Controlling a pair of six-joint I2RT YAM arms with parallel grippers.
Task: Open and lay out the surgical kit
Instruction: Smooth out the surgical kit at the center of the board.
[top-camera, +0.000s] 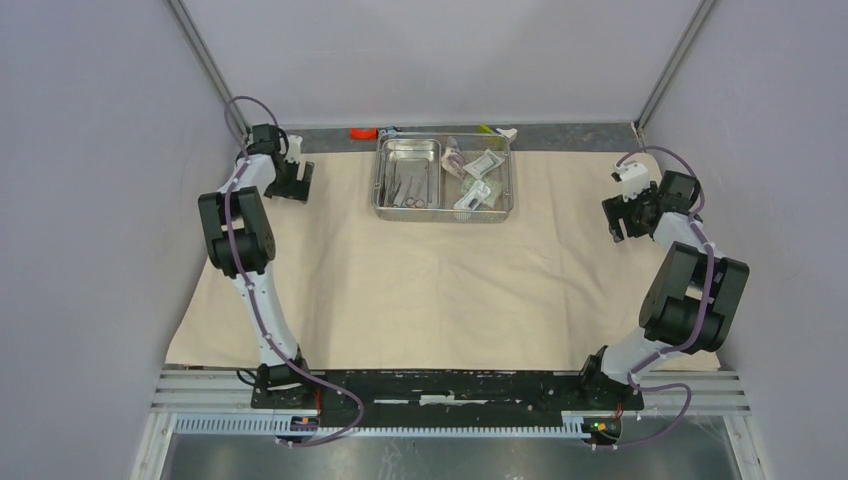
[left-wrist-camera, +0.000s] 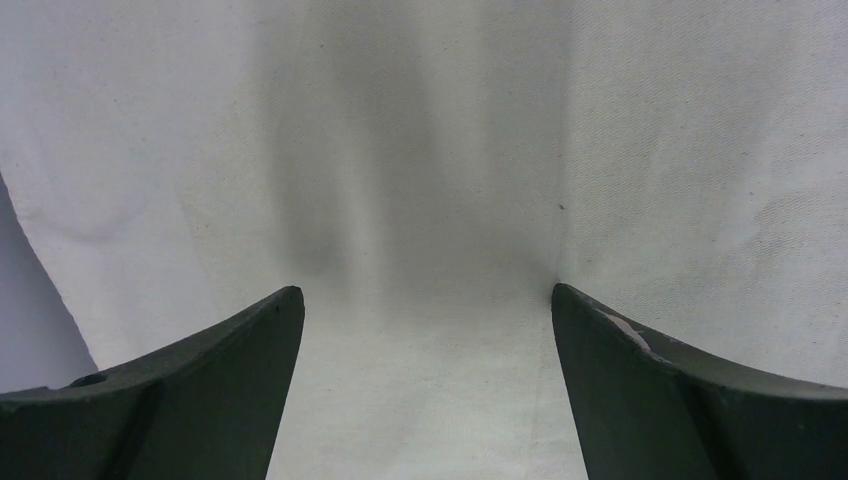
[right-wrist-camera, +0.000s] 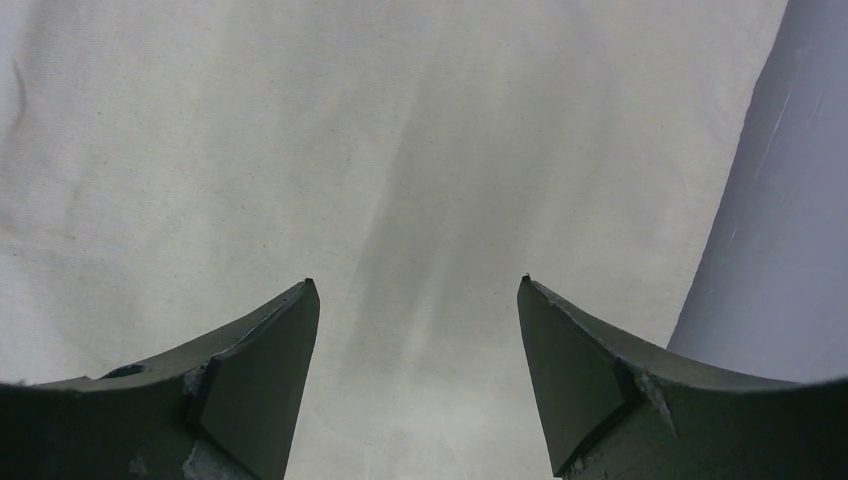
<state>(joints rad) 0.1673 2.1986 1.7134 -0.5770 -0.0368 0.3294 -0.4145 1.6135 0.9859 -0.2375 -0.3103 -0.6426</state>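
Cloth wrap (top-camera: 420, 290): opened, spread flat over most of the tabletop (top-camera: 570, 136); grey tabletop shows only as a strip at the far edge.
Steel tray (top-camera: 444, 214): uncovered, on the wrap at far centre, between the 2 arms.
Inner tray (top-camera: 408, 144): sits in L half of steel tray; thin metal instruments (top-camera: 408, 186) lie in it, too small to tell apart.
Packets (top-camera: 478, 178): R half of steel tray, jumbled, some overlapping; count unclear.
Left gripper (top-camera: 291, 182): released, jaws wide, empty; over bare wrap nr far-L corner, well L of the tray.
Right gripper (top-camera: 622, 216): released, jaws apart, empty; over wrap nr its R edge.
Side walls (top-camera: 90, 200): close beside both arms; R one shows right next to the wrap's edge in the right wrist view.
Other bits: orange piece (top-camera: 362, 132) on the grey strip behind the tray's L corner; yellow-green & white object (top-camera: 498, 131) behind its R corner, nr the back rim.
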